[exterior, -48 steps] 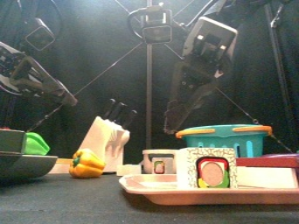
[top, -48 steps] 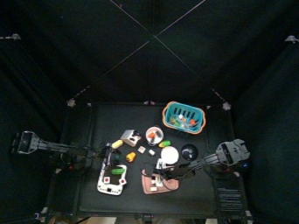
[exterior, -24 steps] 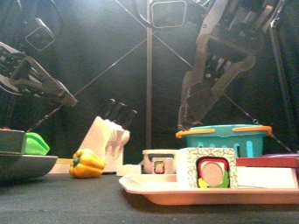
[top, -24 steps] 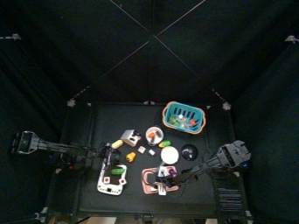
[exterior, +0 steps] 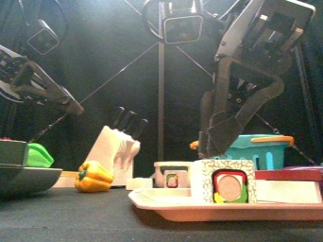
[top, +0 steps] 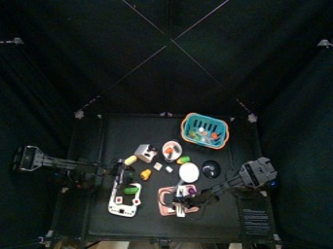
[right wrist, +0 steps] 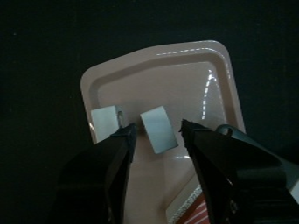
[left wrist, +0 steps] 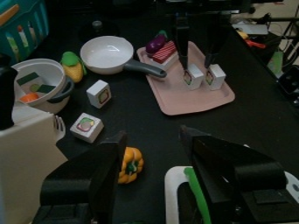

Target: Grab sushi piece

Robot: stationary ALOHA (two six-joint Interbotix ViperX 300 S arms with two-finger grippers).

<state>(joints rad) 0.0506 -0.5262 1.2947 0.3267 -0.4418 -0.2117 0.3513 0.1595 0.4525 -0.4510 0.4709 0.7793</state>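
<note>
- Right gripper (right wrist: 158, 140) is seen spread wide and empty, poised above the pink tray (right wrist: 216, 70); nothing is grasped between its jaws.
- Two sushi pieces (right wrist: 156, 128) are shown standing upright side by side on the tray, directly beyond the right gripper's jaw tips; whether a jaw touches them cannot be told.
- From the front, one sushi piece (exterior: 224, 181) is seen standing upright on the tray (exterior: 164, 202), showing a white rim with a green and orange filling. The right arm (exterior: 246, 71) hangs down behind it, at the right.
- A red and white block (exterior: 293, 185) is seen lying on the same tray, just beside the sushi piece.
- A teal basket (exterior: 259, 149) is located behind the tray.
- From the left wrist camera, the tray (left wrist: 193, 98) is seen well apart from the left gripper (left wrist: 152, 171), which is held released and empty over the table near a yellow bell pepper (left wrist: 132, 164).
- A white pan (left wrist: 107, 54) is placed beyond the tray, with a purple and red item (left wrist: 160, 48) at its edge.
- A white knife block (exterior: 111, 154) stands at the left of the front view, with the yellow pepper (exterior: 93, 175) just beside it and a green item (exterior: 40, 155) further left.
- In the top view, the right arm (top: 247, 177) is seen reaching in from the right to the tray (top: 166, 204) at the table's front edge.
</note>
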